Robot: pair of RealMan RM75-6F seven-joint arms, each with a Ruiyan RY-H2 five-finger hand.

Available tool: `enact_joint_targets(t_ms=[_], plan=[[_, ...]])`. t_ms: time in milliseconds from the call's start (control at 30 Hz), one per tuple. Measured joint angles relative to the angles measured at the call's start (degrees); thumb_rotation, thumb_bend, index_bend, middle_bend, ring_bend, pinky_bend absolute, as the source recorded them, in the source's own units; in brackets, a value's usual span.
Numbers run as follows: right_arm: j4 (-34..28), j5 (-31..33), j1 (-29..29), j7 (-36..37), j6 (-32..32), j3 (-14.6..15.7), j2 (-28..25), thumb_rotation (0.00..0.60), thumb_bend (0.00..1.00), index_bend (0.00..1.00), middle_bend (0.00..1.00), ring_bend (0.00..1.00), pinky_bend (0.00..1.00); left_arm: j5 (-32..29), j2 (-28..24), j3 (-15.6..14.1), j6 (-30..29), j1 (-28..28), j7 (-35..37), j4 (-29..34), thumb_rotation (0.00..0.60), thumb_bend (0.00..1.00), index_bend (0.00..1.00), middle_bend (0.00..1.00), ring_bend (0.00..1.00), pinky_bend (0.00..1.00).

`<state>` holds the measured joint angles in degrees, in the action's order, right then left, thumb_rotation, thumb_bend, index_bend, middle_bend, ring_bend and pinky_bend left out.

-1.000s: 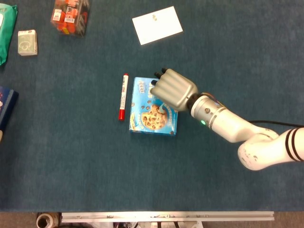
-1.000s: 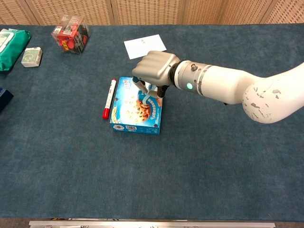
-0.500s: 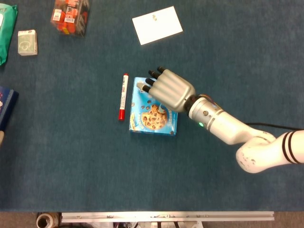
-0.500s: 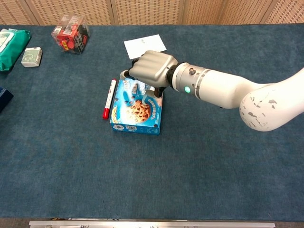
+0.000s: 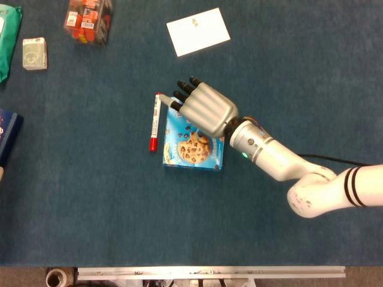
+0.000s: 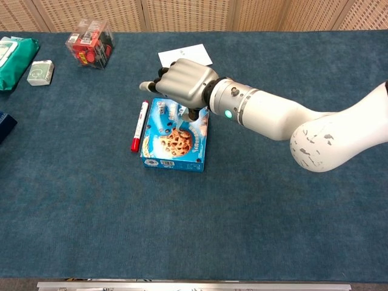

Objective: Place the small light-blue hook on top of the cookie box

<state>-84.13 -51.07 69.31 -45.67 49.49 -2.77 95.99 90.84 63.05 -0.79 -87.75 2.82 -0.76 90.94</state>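
The right hand (image 5: 200, 110) has slid toward the far left corner of the cookie box (image 5: 193, 145) since a second ago, and its fingers, curled down then, are now stretching out past the box's edge.

The blue-clothed table (image 5: 90, 197) is carrying everything. The white right arm (image 5: 281, 164) is reaching in from the right side and angling across to the middle. The cookie box is lying flat at the centre, with its cookie picture facing up. The hand is hovering over the far half of the box with its fingers spread apart and its dark fingertips (image 5: 182, 88) pointing away, and I can see nothing gripped in it.

A green pack (image 5: 7, 36) is sitting at the far left edge, a white card (image 5: 198, 31) is lying beyond the box, and a clear packet of red items (image 5: 88, 21) is standing at the far left. A red marker (image 5: 154, 121) is lying just beside the box's left side, parallel to it. A small white box (image 5: 34, 52) is resting next to the green pack.

From the chest view, a pale blue shape (image 6: 183, 123) is lying on the box top just under the palm. It looks like the small hook, though the hand is hiding most of it.
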Motion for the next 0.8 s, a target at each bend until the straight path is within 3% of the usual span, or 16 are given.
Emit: enact_joint_targets(t_ms=[800], plan=[[6.4, 6.6, 3.4, -6.2, -1.1, -3.7, 5.9, 0.600, 0.18, 0.08, 0.24, 0.13, 0.22, -0.1, -0.2, -0.1, -0.3, -0.4, 2.0, -1.6, 0.589, 0.28, 0.08, 0.07, 0.04, 0.00]])
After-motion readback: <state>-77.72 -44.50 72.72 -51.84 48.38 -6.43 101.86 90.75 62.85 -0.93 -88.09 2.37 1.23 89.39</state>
